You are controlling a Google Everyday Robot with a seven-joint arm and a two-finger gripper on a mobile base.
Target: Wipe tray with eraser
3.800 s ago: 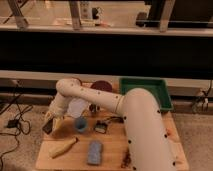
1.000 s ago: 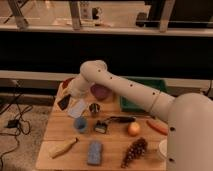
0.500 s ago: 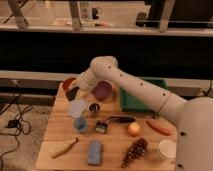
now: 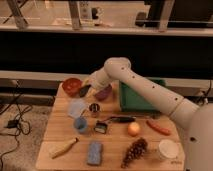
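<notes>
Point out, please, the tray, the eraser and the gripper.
tray (image 4: 131,104), camera view, on its bare green floor.
eraser (image 4: 84,90), camera view, on its dark body at the gripper.
gripper (image 4: 86,88), camera view, above the red bowl (image 4: 71,85).

One bench (image 4: 115,145) carries everything. One green tray (image 4: 132,102) lies at the far right. There are two bowls at the far left, one red (image 4: 71,86) and one purple (image 4: 103,93). One pincer (image 4: 85,89) hangs between those bowls, with one black eraser (image 4: 82,92) at it.

There are three cups: one clear (image 4: 76,107), one blue (image 4: 80,124) and one white (image 4: 167,148) at the near right. There is one each of the rest: a small metal can (image 4: 94,109), a brush (image 4: 112,121), a blue-grey sponge (image 4: 94,152), a banana (image 4: 65,148), a round orange fruit (image 4: 133,129), a carrot (image 4: 159,127) and a bunch of grapes (image 4: 134,150).
</notes>
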